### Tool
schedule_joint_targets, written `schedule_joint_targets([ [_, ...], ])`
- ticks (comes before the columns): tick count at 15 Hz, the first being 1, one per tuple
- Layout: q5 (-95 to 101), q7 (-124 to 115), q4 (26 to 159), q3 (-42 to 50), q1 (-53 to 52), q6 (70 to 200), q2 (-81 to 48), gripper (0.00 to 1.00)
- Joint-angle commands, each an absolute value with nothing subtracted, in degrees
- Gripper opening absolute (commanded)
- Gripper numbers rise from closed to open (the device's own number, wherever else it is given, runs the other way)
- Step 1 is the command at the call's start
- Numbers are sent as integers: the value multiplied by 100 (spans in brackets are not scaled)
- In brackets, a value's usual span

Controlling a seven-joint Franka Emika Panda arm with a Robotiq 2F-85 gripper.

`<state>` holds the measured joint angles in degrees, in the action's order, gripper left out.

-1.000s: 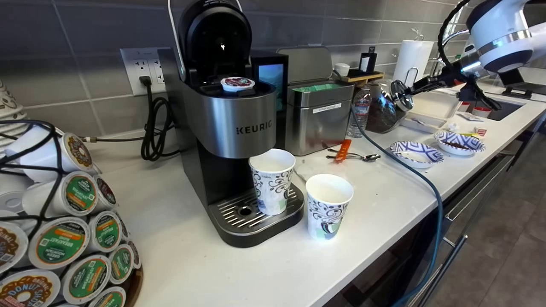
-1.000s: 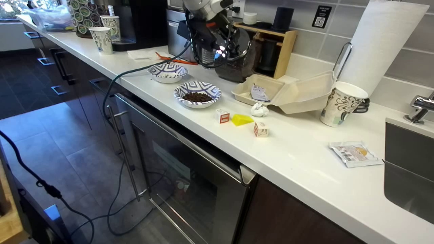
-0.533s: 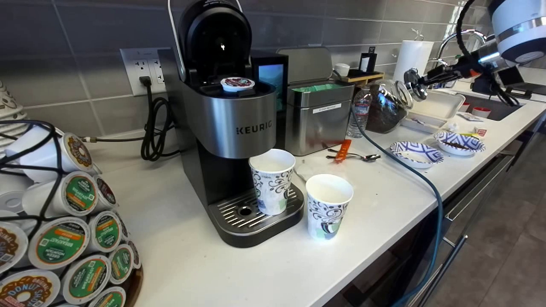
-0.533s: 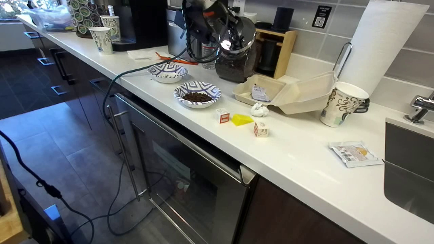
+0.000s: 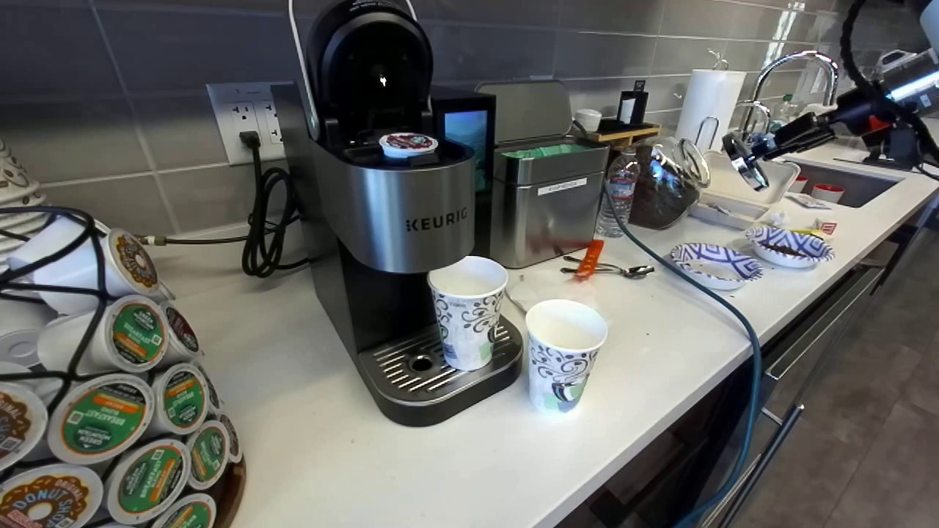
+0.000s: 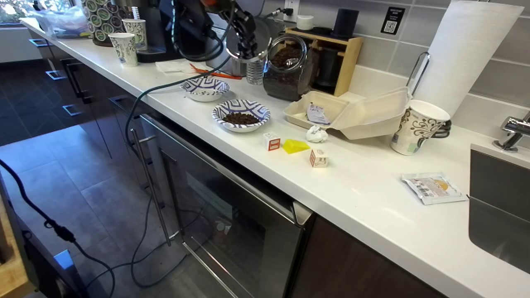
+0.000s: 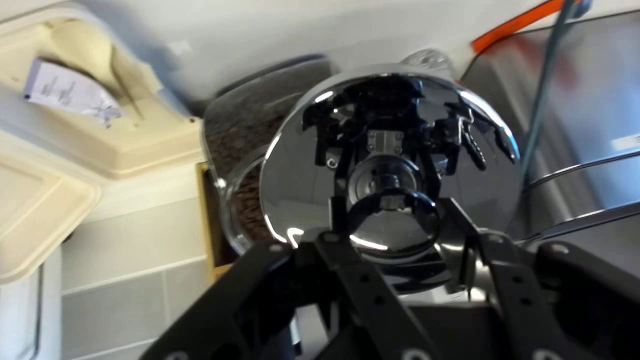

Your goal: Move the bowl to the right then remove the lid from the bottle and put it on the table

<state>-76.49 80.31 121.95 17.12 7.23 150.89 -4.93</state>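
Gripping the lid (image 7: 385,165) by its knob (image 7: 392,230) in the tool (image 7: 395,217), with the open jar (image 6: 289,78) near the tool and bowls (image 6: 241,105) and bench (image 6: 368,182) below it.

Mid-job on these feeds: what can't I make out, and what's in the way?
Underside of the lid: faces away in the wrist view.
Glass jar: part of its mouth is hidden by the lid in the wrist view.
Plastic bottle: top hidden behind the lid in an exterior view.
Packet: print too blurred to read in the wrist view.
Sink: rest cut off by the right edge in an exterior view.
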Motion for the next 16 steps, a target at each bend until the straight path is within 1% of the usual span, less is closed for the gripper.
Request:
schedule_joint_targets([
  [1,-6655,7404,13094,1201,640,14872,627,21],
  [4,-5251,6377,13019,617,474,15025,587,21],
  [7,-3787,5282,12687,87,264,15273,128,21],
  [10,-2321,4444,12357,-118,78,15239,-432,21],
  [12,-1359,4034,12179,-115,-30,15150,-687,21],
  [14,-426,3624,11976,528,-630,15082,-905,21],
  [16,522,3117,11709,842,-1011,14930,-1024,21],
])
